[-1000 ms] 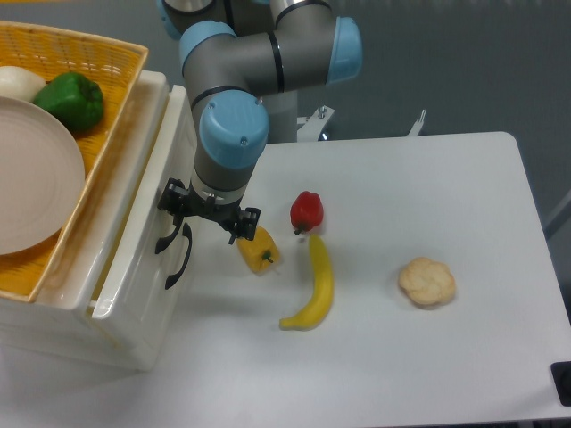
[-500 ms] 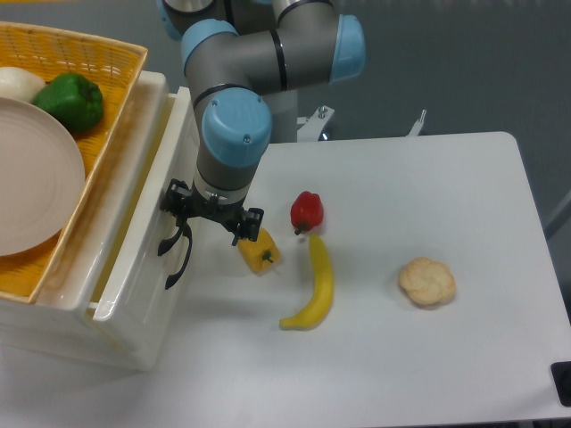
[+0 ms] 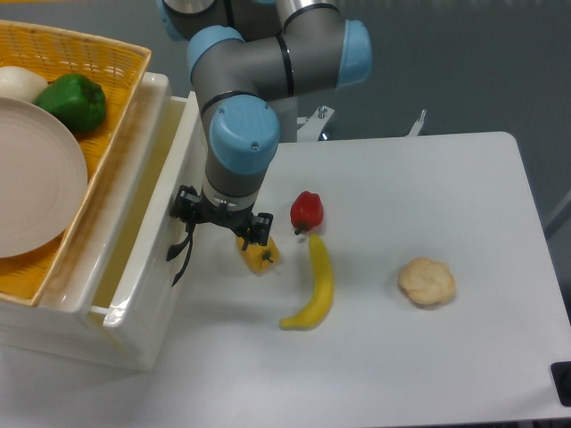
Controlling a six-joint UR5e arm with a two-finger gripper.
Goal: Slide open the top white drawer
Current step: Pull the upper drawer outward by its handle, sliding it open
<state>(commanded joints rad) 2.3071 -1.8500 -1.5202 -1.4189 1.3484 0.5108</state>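
The top white drawer (image 3: 147, 267) stands partly slid out of the white cabinet (image 3: 62, 334) toward the right, with a gap of its inside showing beside the basket. Its black curved handle (image 3: 181, 260) hangs on the drawer front. My gripper (image 3: 188, 234) points down at the handle's upper end and is wide open; the wrist hides the fingertips. The lower drawer is hidden from this view.
A yellow woven basket (image 3: 103, 58) on the cabinet holds a plate (image 3: 36, 178), a green pepper (image 3: 76, 100) and a white round thing (image 3: 18, 82). On the table lie a yellow pepper (image 3: 260, 257) just right of my gripper, a red pepper (image 3: 306, 210), a banana (image 3: 314, 290) and a bread roll (image 3: 426, 281).
My gripper has moved right with the handle, and the top drawer has slid further out of the cabinet. The gap behind its front is wider.
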